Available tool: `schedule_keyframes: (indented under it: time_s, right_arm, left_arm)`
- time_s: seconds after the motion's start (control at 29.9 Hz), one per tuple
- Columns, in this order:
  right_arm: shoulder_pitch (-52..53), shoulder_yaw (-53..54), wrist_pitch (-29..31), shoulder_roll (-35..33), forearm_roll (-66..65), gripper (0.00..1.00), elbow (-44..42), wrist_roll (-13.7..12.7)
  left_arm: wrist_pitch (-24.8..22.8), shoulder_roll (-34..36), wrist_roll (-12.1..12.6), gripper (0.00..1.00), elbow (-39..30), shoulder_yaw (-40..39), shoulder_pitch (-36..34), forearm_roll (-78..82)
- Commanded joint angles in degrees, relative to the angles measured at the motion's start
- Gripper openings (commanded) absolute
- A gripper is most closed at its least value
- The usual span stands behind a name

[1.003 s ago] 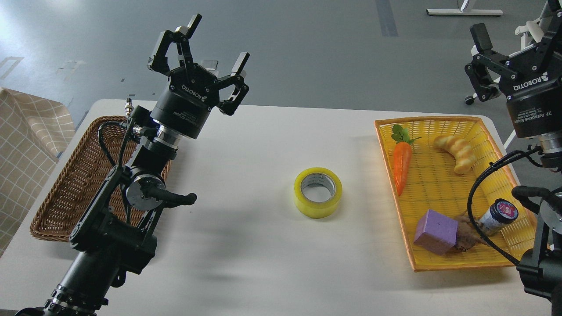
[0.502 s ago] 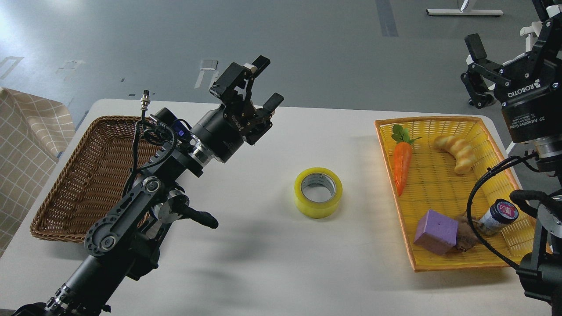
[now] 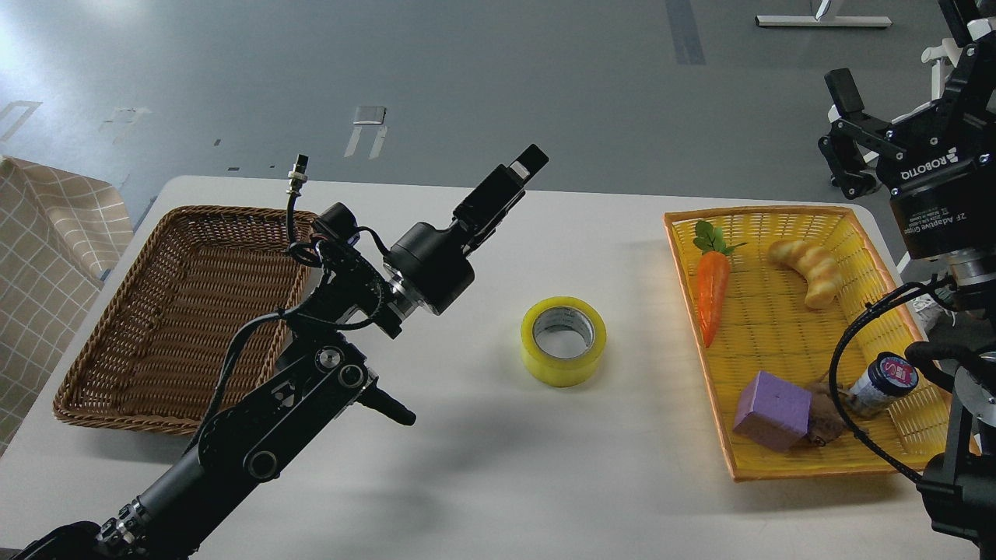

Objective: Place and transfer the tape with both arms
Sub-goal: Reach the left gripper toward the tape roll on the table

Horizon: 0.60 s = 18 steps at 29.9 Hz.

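Head view shows your left gripper [image 3: 510, 180] edge-on, jaw gap unreadable; right gripper [image 3: 895, 117] spread, idle. Tape [image 3: 564, 340] lies flat mid-desk [image 3: 467, 467], untouched. Drop the left gripper squarely over the roll wall before closing.

Left end effector [image 3: 520, 169]: raised, angled up-right, seen edge-on, finger gap unclear. Right end effector [image 3: 895, 85]: upright, fingers spread apart, partly cropped.

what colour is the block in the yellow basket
Purple; the block lies at the near end of the yellow basket, shown clearly in the head view.
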Motion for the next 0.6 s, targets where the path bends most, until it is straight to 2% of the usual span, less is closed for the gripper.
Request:
schedule_keyframes:
  time_s: [0.0,0.03,0.13,0.2,0.23,0.3,0.57]
  right_arm:
    - [0.06,-0.09,0.00,0.09,0.09,1.00,0.02,-0.06]
    - [0.06,-0.09,0.00,0.09,0.09,1.00,0.02,-0.06]
    - [0.06,0.00,0.00,0.00,0.09,1.00,0.02,-0.06]
    - [0.06,0.26,0.00,0.00,0.09,1.00,0.02,-0.06]
    - [0.06,0.26,0.00,0.00,0.09,1.00,0.02,-0.06]
    - [0.06,0.44,0.00,0.00,0.09,1.00,0.02,-0.06]
    - [-0.02,0.44,0.00,0.00,0.00,1.00,-0.16,-0.06]
  left_arm:
    - [2.13,-0.35,0.91,0.98,-0.18,1.37,0.26,2.07]
    - [2.14,-0.35,0.92,0.98,-0.18,1.37,0.26,2.07]
    - [6.43,-1.23,2.85,0.98,-0.35,1.37,0.35,1.54]
    - [9.07,-0.97,1.11,0.98,-0.18,1.37,0.09,1.45]
    - [9.08,-0.97,1.10,0.98,-0.18,1.37,0.08,1.45]
    - [9.08,-1.06,-2.67,0.98,0.08,1.63,-1.05,2.32]
    - [9.60,3.51,-2.68,0.98,1.67,6.20,-0.62,3.82]
